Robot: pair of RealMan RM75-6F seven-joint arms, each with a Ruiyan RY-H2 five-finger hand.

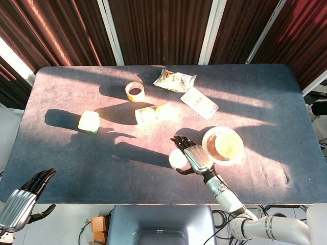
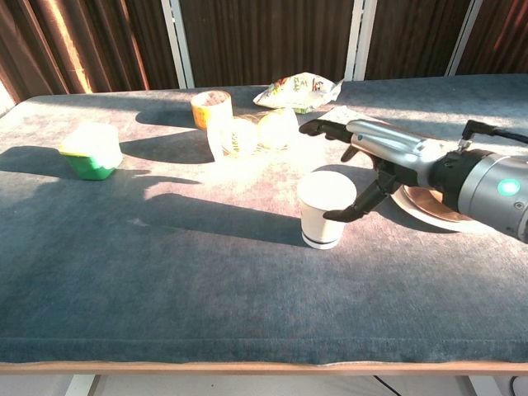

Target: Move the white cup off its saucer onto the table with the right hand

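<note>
1. I am looking at the table [image 1: 286,102], its dark blue-grey cloth streaked with sunlight and long shadows; it is carrying everything below.
2. I am seeing my right hand [image 1: 193,159] reaching in from the near right, fingers spread apart, lying just beside the white cup and holding nothing. In the chest view the same hand [image 2: 375,157] is arching over and to the right of the cup, with its thumb close to the cup's side; I cannot tell whether it is touching.
3. My left hand [image 1: 23,196] is hanging off the near left corner, below the table edge, fingers apart and gripping nothing.
4. The saucer [image 2: 421,205] is sitting right of the cup, carrying a pale yellow bowl [image 1: 225,143].
5. The white cup [image 2: 325,209] is standing upright on the cloth, off the saucer and just left of it.
6. A snack packet [image 1: 174,79] is lying near the far edge, with a flat white packet [image 1: 199,102] just right of it.
7. A clear bag of pale round items [image 2: 252,134] is lying mid-table.
8. A green container with a yellow lid [image 2: 91,150] is standing at the left.
9. A roll of yellow tape [image 2: 209,108] is lying beyond the clear bag.
</note>
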